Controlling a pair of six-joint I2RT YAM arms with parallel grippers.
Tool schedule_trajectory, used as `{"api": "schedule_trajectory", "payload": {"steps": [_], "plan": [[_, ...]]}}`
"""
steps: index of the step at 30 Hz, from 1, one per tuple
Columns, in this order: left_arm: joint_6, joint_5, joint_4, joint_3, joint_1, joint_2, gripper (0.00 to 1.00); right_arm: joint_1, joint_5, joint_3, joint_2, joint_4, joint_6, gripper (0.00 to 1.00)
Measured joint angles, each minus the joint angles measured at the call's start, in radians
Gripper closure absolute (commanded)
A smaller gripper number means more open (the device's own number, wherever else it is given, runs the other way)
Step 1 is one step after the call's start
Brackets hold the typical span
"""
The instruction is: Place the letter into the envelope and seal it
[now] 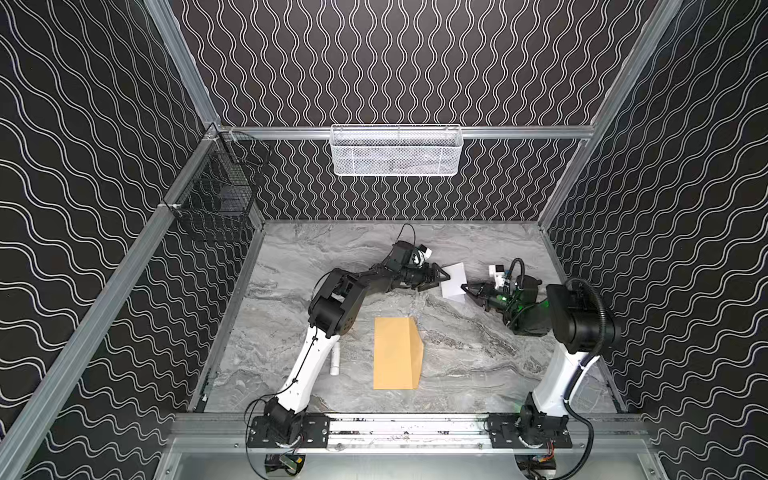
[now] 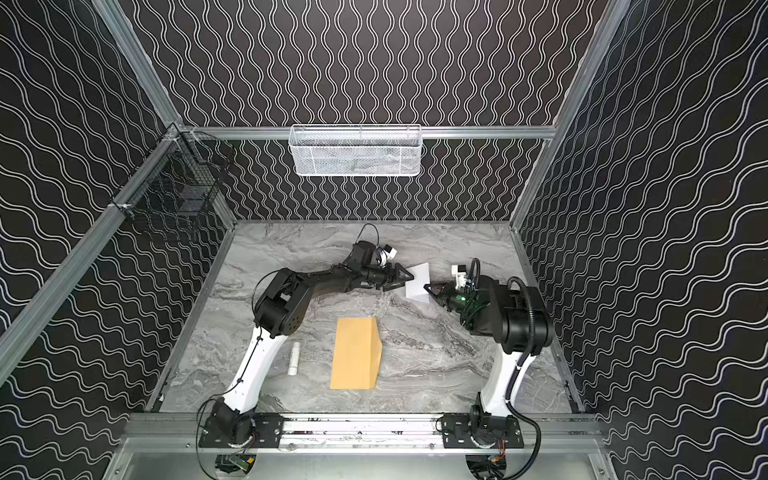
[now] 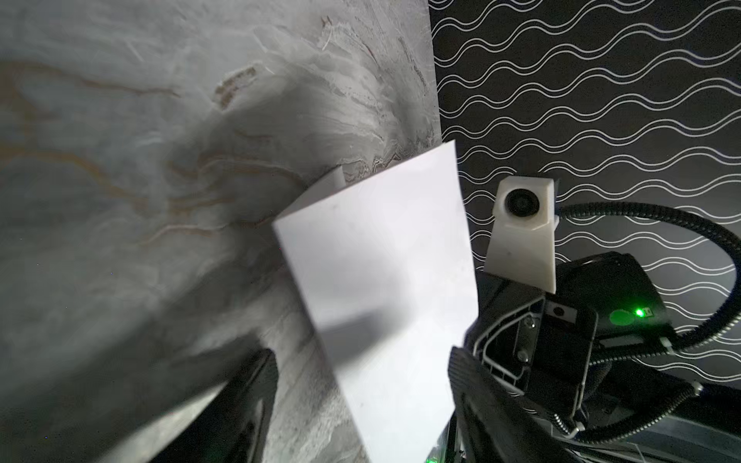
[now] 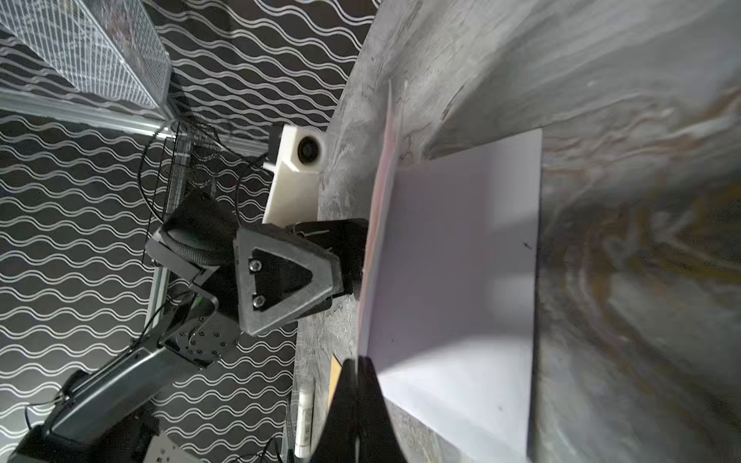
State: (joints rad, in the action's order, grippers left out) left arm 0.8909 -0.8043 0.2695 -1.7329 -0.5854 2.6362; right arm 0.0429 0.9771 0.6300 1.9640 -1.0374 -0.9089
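Observation:
The letter (image 1: 454, 279) is a white sheet at the back right of the marble table, one side raised off the surface; it also shows in a top view (image 2: 419, 279). My right gripper (image 1: 465, 286) is shut on the letter's right edge, and in the right wrist view its jaws (image 4: 357, 371) are pressed together at the sheet's corner. My left gripper (image 1: 440, 280) is open at the letter's left edge. In the left wrist view the letter (image 3: 385, 280) stands between the left gripper's (image 3: 361, 405) spread fingers. The tan envelope (image 1: 397, 353) lies flat mid-table, its flap folded out to the right.
A small white cylinder (image 1: 335, 359) lies left of the envelope, beside the left arm. A white mesh basket (image 1: 395, 151) hangs on the back wall and a black wire basket (image 1: 216, 195) on the left rail. Walls enclose the table.

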Motion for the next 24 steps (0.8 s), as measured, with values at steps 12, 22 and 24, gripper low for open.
{"api": "schedule_trajectory", "payload": {"steps": [12,22,24], "plan": [[0.026,-0.011,0.006,0.029,0.011,0.002,0.68,-0.044,-0.047,0.055,0.022,0.173,0.066,1.00],[0.047,-0.015,0.041,0.082,0.016,-0.021,1.00,-0.055,-0.064,0.058,0.002,0.261,0.102,0.83],[0.047,-0.015,0.047,0.107,0.016,-0.044,1.00,-0.055,-0.065,0.058,-0.027,0.294,0.121,0.72]]}}
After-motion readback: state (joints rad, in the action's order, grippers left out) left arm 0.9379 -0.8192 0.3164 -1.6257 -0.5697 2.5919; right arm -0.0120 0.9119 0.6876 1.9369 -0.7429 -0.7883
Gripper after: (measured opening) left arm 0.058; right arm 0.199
